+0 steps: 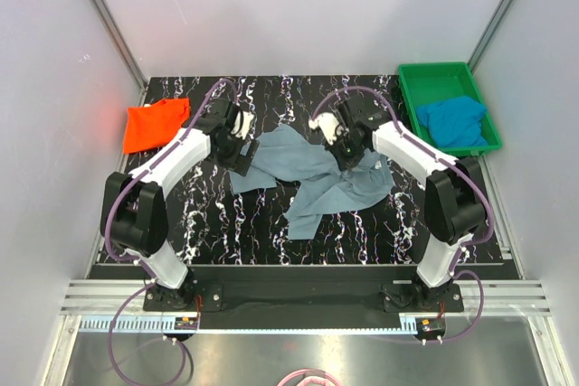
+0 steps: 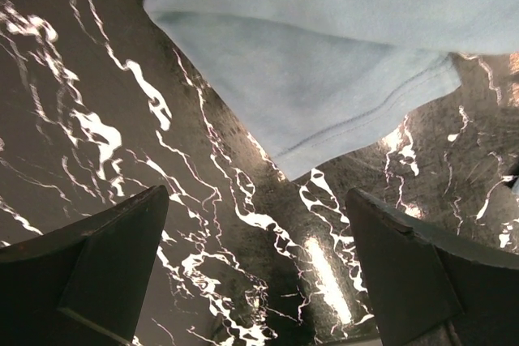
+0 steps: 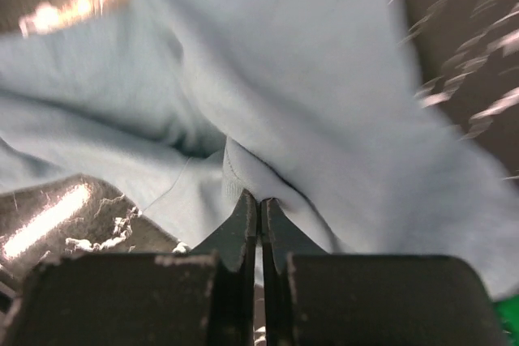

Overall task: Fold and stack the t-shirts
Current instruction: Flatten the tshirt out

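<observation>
Crumpled across mid-table, not yet folded: grey-blue t-shirt (image 1: 317, 178). Right gripper (image 3: 260, 204) pinched fully shut on a seamed fold of its cloth, probably to lift and spread it flat. Left gripper (image 2: 255, 194) gaping wide, holding nothing, poised just beside a hemmed edge for a matching grab. Orange-red t-shirt (image 1: 156, 124) at far left; bright blue t-shirt (image 1: 452, 121) in green tray (image 1: 412, 79).

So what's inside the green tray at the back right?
A crumpled bright blue t-shirt lies in the green tray, covering most of its floor. Whether anything lies beneath the shirt cannot be seen.
</observation>
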`<state>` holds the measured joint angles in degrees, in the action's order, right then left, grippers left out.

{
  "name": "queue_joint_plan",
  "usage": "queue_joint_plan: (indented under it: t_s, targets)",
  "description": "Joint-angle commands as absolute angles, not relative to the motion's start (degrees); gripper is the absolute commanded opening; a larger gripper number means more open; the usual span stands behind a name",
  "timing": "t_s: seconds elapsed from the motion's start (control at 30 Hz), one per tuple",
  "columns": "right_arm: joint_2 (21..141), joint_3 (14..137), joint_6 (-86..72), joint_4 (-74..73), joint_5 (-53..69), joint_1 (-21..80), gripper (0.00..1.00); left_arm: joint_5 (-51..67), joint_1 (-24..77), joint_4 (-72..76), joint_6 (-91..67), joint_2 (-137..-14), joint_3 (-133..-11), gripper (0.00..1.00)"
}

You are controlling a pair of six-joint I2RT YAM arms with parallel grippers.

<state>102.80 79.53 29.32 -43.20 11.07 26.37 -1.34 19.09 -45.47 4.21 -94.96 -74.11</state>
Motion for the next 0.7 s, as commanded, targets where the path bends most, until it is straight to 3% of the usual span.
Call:
queue_joint_plan:
  t_s: [0.0,0.13,0.67]
  targets:
    - [100.0,89.4,29.9,-43.9,9.9,25.2,0.00,-1.5,19.2,-44.8,2.6,-93.2,-71.7,0.97]
    - [102.0,96.1,29.4,-45.1,10.0,24.5,0.00,-0.8,19.2,-44.6,3.1,-94.0,-70.2,0.91]
    - [110.7,118.5,28.6,-44.1,9.6,21.9,0.00,2.0,19.6,-46.6,4.8,-99.8,-76.9,0.92]
